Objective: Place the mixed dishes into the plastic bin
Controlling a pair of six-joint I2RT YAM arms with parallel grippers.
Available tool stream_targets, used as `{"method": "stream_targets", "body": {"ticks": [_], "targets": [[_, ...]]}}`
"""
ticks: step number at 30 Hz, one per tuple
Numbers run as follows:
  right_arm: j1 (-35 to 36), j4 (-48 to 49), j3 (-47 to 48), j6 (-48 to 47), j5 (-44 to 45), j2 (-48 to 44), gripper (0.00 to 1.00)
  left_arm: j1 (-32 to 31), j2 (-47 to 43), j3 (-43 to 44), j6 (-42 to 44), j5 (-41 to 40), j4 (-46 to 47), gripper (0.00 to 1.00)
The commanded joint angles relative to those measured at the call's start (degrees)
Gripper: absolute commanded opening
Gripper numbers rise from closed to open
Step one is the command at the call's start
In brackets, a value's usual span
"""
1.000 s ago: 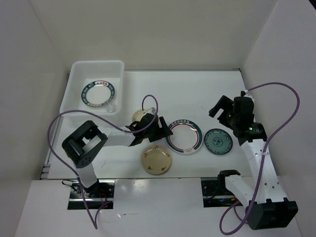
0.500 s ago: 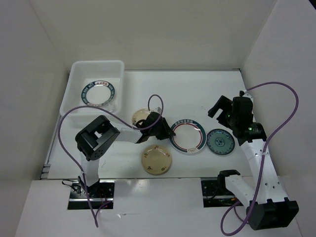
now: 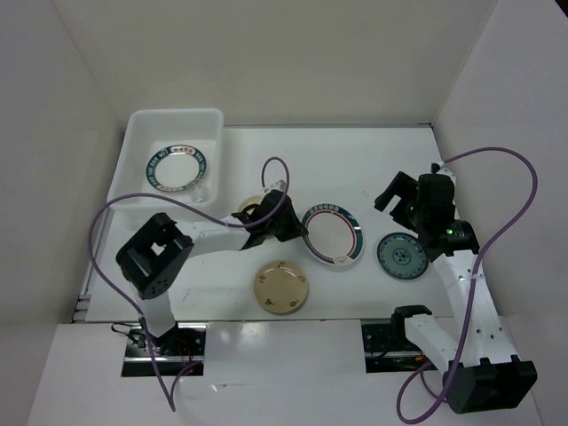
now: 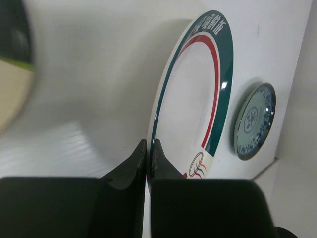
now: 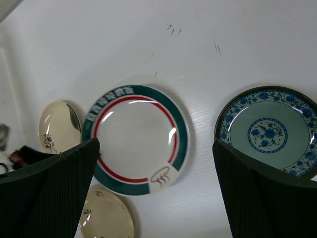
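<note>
My left gripper [image 3: 297, 232] is shut on the left rim of the white plate with the red ring and green band [image 3: 333, 233]. In the left wrist view the left gripper [image 4: 149, 148] pinches that plate [image 4: 198, 109] edge-on, and the plate tilts up off the table. A plate with a dark patterned rim [image 3: 177, 169] lies in the plastic bin [image 3: 142, 133] at the back left. One cream plate [image 3: 282, 287] lies in front. Another cream plate [image 3: 253, 206] is partly hidden under the left arm. The teal plate [image 3: 401, 256] lies to the right. My right gripper [image 3: 404, 200] hangs open and empty above it.
White walls close in the table at the back and on both sides. Purple cables loop over both arms. In the right wrist view the red-ringed plate [image 5: 134, 139], the teal plate [image 5: 267, 134] and both cream plates [image 5: 57, 126] [image 5: 106, 218] show below the open fingers [image 5: 49, 193].
The left gripper has closed on the red-ringed plate's left rim and tipped the plate up, shifting it slightly towards the back. The right arm has stayed put.
</note>
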Motion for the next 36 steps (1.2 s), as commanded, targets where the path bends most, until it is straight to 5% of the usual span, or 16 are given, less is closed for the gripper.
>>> {"method": "stream_targets", "body": {"ticks": [1, 8, 20, 26, 36], "targets": [[0.5, 2.4, -0.1, -0.3, 0.9, -0.9, 1.0, 3.2, -11.2, 4.0, 5.7, -8.2, -4.9, 0.0], [1.1, 2.4, -0.1, -0.3, 0.9, -1.5, 1.0, 14.0, -21.9, 11.4, 9.1, 0.3, -6.1, 0.0], [1.1, 2.4, -0.1, -0.3, 0.9, -2.0, 1.0, 46.3, -26.3, 21.8, 16.5, -17.9, -20.3, 0.0], [1.1, 1.9, -0.1, -0.3, 0.9, -1.5, 1.0, 50.2, -22.2, 17.8, 18.5, -24.7, -22.3, 0.0], [1.1, 1.9, -0.1, 0.2, 2.0, -0.9, 1.0, 57.4, -11.8, 13.6, 14.9, -19.2, -19.3, 0.0]]}}
